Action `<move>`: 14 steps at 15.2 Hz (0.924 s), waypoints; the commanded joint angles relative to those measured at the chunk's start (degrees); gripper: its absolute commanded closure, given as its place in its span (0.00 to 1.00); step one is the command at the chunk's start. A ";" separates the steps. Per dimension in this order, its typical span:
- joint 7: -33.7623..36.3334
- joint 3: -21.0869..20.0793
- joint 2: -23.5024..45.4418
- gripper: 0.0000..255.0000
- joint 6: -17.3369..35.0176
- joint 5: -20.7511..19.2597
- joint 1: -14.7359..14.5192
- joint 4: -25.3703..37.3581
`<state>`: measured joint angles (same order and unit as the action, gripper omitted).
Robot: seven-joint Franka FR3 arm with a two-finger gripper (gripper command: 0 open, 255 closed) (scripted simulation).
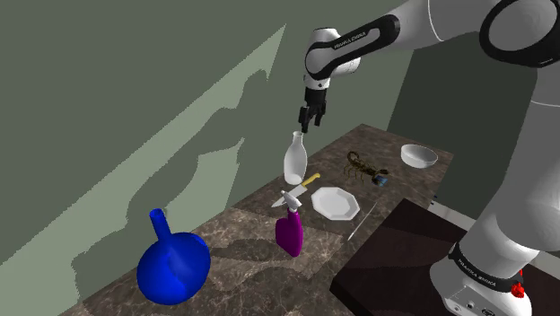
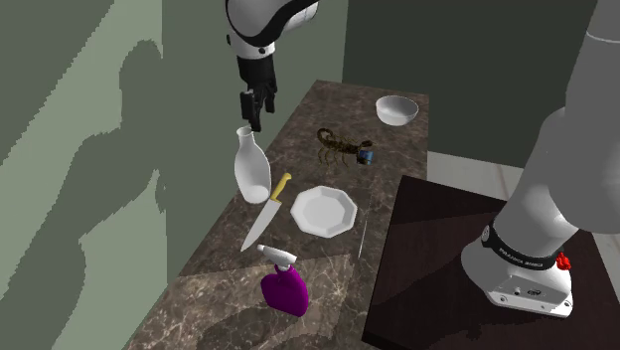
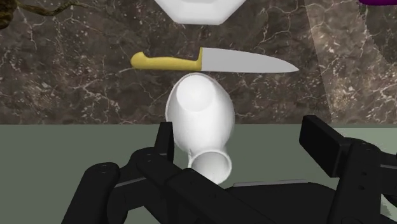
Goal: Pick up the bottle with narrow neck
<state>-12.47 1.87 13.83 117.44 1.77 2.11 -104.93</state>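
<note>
just above the white bottle (image 2: 251,166) the claw (image 2: 257,119) hangs open, knife (image 2: 266,211) and plate (image 2: 323,210) beside.

Moderate light, hard-edged dark shadows.

Franka arm (image 1: 525,171): glossy white rounded links, dark joint rings (image 1: 492,36). Black bands (image 1: 480,267) with small white lettering at base and forearm. Small red fitting (image 1: 518,288) beside base band. All-black jaws, blocky squared-off fingers (image 3: 331,149).

White narrow-necked bottle (image 1: 295,160) upright on dark marbled counter (image 1: 242,242)
</note>
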 commanded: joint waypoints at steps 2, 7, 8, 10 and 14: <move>-0.05 0.00 7.07 0.00 0.29 -0.37 -0.03 6.38; -0.23 0.04 12.28 0.00 1.96 -0.53 0.05 9.69; -0.24 0.03 12.62 0.00 2.59 -0.52 0.05 9.39; -0.27 0.02 13.29 0.00 3.83 -0.48 0.06 8.83; -0.28 0.00 13.83 1.00 4.86 -0.46 0.06 8.34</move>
<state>-12.73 1.87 27.62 122.16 1.31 2.16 -96.52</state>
